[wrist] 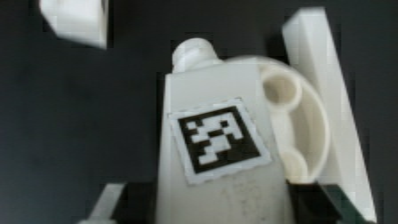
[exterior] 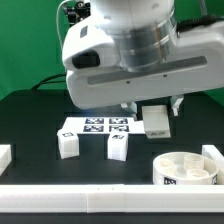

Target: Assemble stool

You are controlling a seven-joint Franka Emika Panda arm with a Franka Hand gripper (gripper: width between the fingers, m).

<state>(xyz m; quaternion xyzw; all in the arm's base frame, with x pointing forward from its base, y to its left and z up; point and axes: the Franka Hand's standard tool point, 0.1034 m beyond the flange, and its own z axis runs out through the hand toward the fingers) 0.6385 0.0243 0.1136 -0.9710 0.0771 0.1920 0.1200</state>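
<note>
fig.: leg carried toward the seat. the gripper [exterior: 157,108] stands about half open, its jaws pressed on either side of the held leg block [exterior: 157,123], which hangs clear of the table [exterior: 30,120]. in the wrist view the tagged face of this block fills the space between the jaws. the seat [exterior: 186,170] lies nearer the camera and toward the exterior view's right of the gripper, near but apart, tucked against the white corner block [exterior: 212,157]. to do this step well, you probably need to bring the leg over one recess in the seat's top, square it before lowering, and press down without tilting. a second leg block [exterior: 68,146] and a third leg block [exterior: 118,146] rest just in front of the marker board [exterior: 95,126].
</note>
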